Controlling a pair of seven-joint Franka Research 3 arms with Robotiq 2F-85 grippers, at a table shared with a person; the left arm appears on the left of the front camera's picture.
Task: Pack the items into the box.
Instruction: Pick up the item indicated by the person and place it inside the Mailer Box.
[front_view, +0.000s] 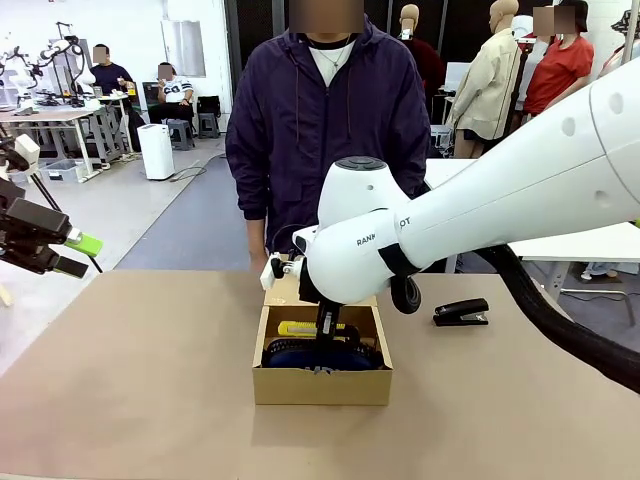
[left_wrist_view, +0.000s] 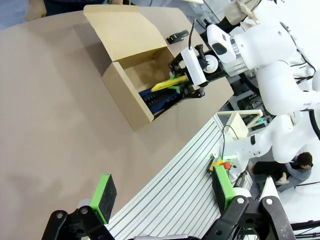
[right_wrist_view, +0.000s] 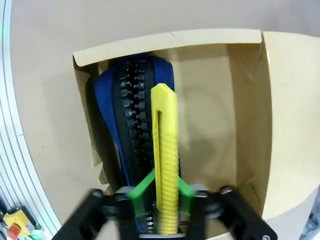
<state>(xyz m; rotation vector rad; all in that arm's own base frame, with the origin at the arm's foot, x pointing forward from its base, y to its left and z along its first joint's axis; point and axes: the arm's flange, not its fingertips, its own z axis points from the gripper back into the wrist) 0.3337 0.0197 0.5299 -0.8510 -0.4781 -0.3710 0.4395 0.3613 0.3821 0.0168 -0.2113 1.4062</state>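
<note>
1. Brown table (front_view: 130, 380) fills the near scene. An open workshop floor lies behind it, and a person (front_view: 325, 130) stands at the far edge, just behind the box.
2. Your right arm (front_view: 520, 190) reaches in from the right. The print on its casing is partly hidden, and you can read only "RANK" and "OT".
3. The box (front_view: 320, 385) sits mid-table with its lid flap folded back to the far side, so the opening is free.
4. The pouch (right_wrist_view: 107, 100) already lies inside along the near wall, zip upward. Its white print is too small to read.
5. Your left gripper (left_wrist_view: 164, 193) hangs off the table's left side, jaws spread wide, holding nothing.
6. The stapler (front_view: 461, 312) rests on the table to the right of the box, apart from it and not yet packed.
7. The knife (right_wrist_view: 165, 150) is down inside the box, just beside the pouch on its far side. Your right gripper (right_wrist_view: 165, 192) is closed narrow on the knife's end, with green pads against both flanks. The fingers are blurred, so you cannot tell how firm the pinch is. No lettering shows on the knife.
8. You appear to be setting the knife down, the second of three items. Next, part the pads, lift straight up clear of the box walls, then go right for the stapler.
</note>
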